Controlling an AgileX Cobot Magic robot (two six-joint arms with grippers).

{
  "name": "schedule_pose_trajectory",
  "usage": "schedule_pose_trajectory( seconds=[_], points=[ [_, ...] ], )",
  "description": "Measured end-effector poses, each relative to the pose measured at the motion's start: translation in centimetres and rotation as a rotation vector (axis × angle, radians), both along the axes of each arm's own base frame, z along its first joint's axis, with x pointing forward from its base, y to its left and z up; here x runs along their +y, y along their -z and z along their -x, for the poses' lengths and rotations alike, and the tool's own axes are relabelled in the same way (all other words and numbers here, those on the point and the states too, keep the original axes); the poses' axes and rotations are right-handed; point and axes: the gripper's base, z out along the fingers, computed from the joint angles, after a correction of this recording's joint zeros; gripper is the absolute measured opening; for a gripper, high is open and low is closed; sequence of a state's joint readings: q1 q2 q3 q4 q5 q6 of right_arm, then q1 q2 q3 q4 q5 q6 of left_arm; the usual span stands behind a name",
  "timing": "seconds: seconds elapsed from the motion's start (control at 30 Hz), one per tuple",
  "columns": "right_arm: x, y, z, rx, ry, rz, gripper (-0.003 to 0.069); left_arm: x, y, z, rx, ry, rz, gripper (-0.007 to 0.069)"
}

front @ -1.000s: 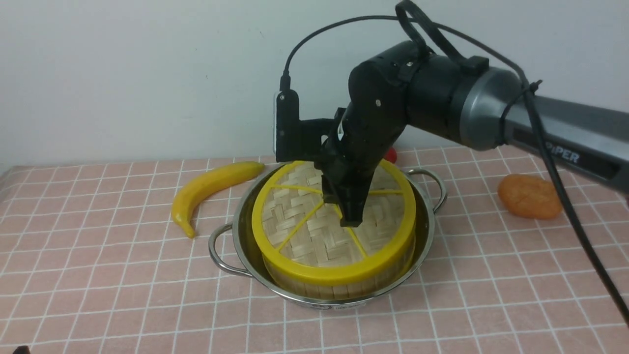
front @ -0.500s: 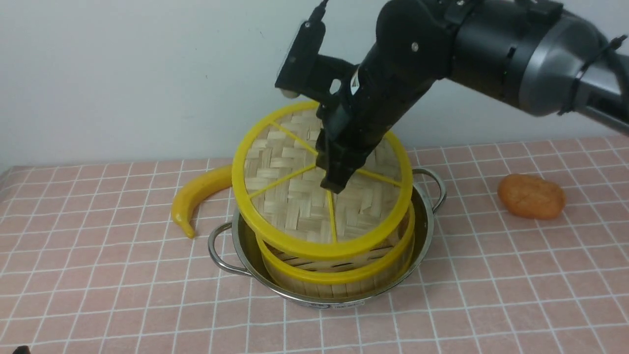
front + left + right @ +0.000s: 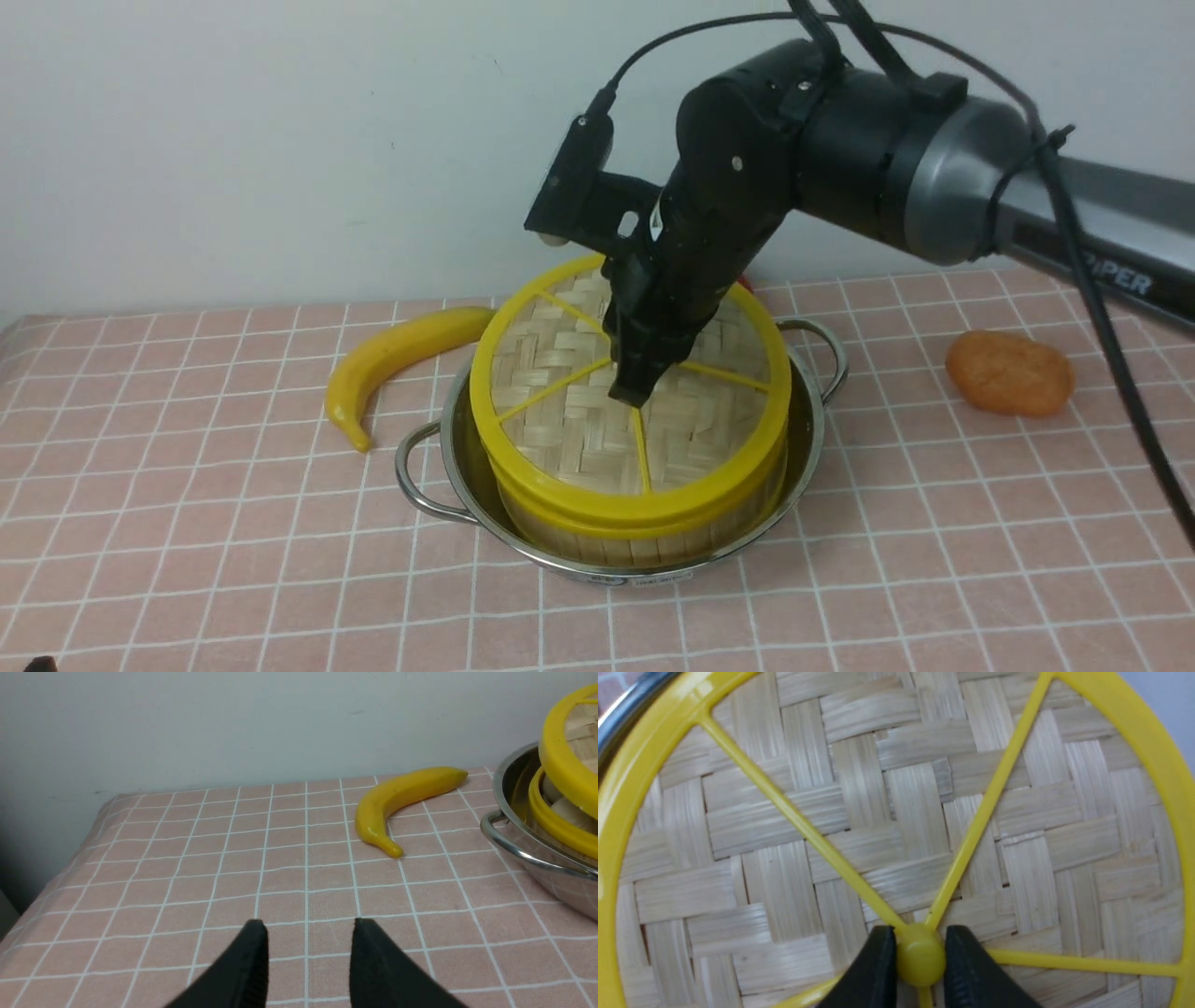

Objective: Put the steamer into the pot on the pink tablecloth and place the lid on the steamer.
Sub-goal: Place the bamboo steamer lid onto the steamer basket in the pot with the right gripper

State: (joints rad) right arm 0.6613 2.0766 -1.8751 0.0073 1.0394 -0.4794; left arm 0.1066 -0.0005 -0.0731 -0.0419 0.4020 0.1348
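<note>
The right gripper pinches the little yellow knob in the middle of the lid. The lid sits tipped on the steamer, inside the pot on the pink tablecloth. It looks light, stiff and woven; the knob is the best spot to hold. The left gripper is apart, holding nothing

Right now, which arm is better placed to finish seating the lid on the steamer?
The right. The right gripper is shut on the lid's centre hub, above the steamer in the pot. The left gripper hangs open over the pink tablecloth, away from the pot.
</note>
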Motion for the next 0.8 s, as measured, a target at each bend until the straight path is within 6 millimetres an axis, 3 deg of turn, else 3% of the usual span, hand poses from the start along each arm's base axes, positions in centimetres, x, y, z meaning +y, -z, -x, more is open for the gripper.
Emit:
schedule_pose_trajectory(
  seconds=[0.8],
  points=[
    [-0.1, 2.2, -1.3, 0.027, -0.009, -0.026, 0.0147, 0.0, 0.0, 0.0, 0.000, 0.000, 0.000, 0.0243]
  ],
)
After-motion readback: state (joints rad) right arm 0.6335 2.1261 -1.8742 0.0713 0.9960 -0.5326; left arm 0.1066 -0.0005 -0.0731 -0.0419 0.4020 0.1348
